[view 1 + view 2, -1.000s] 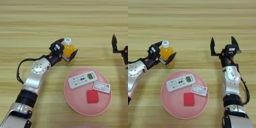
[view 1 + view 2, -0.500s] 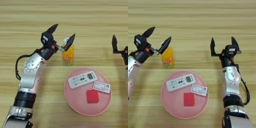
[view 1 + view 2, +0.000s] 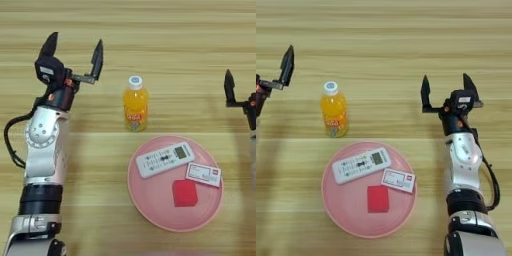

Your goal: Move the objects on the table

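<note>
The orange-juice bottle (image 3: 135,104) with a white cap stands upright on the table (image 3: 150,30), just beyond the pink plate (image 3: 150,210). On the plate lie the white remote control (image 3: 164,159), a small white card (image 3: 203,174) and the red square block (image 3: 184,193). My left gripper (image 3: 73,54) is open, raised to the left of the bottle and apart from it, holding nothing. At the right my right gripper (image 3: 447,89) stands open and empty, well clear of the plate.
A black cable (image 3: 11,142) loops beside the left arm. The right arm (image 3: 463,165) runs down the right side next to the plate.
The left gripper let go of the bottle, opened and drew back to the left. The bottle now stands alone on the table. The right arm has not moved.
</note>
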